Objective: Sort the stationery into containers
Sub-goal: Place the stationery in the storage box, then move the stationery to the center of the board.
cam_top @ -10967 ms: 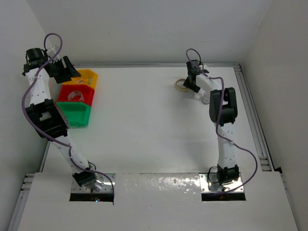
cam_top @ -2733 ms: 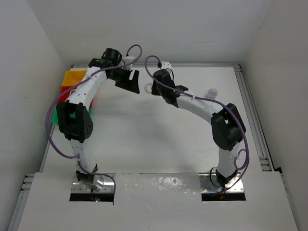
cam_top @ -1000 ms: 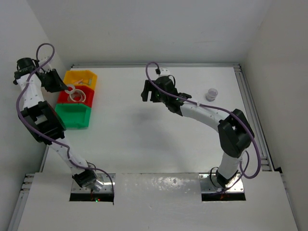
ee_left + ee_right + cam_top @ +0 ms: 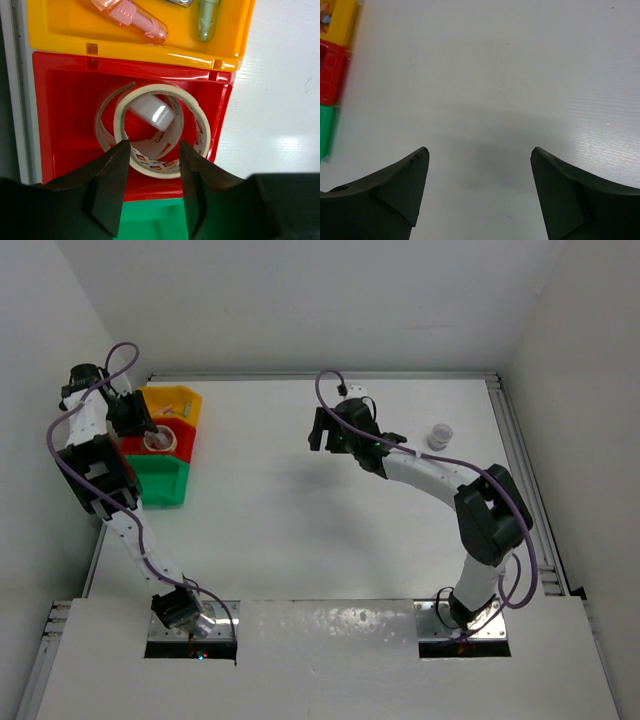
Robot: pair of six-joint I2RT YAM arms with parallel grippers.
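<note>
My left gripper [image 4: 140, 423] hangs over the red bin [image 4: 178, 447], open, its jaws apart just above the bin's front part [image 4: 152, 145]. In the red bin [image 4: 65, 110] lies a whitish tape ring [image 4: 200, 120] on a second ring [image 4: 102, 125], with a small white piece [image 4: 152, 111] inside. The yellow bin [image 4: 60, 35] holds a pink capsule [image 4: 132, 17] and a green one [image 4: 206, 20]. The green bin [image 4: 150, 220] is below. My right gripper [image 4: 322, 430] is open and empty over bare table [image 4: 480, 152]. A small clear tape roll [image 4: 438, 434] stands to its right.
The three joined bins stand at the table's far left, by the left wall; they also show at the left edge of the right wrist view [image 4: 330, 70]. A raised rail [image 4: 520, 460] runs along the table's right side.
My left gripper has come down over the red bin and let go of the whitish tape ring, which now lies in the bin. My right gripper has moved left.
</note>
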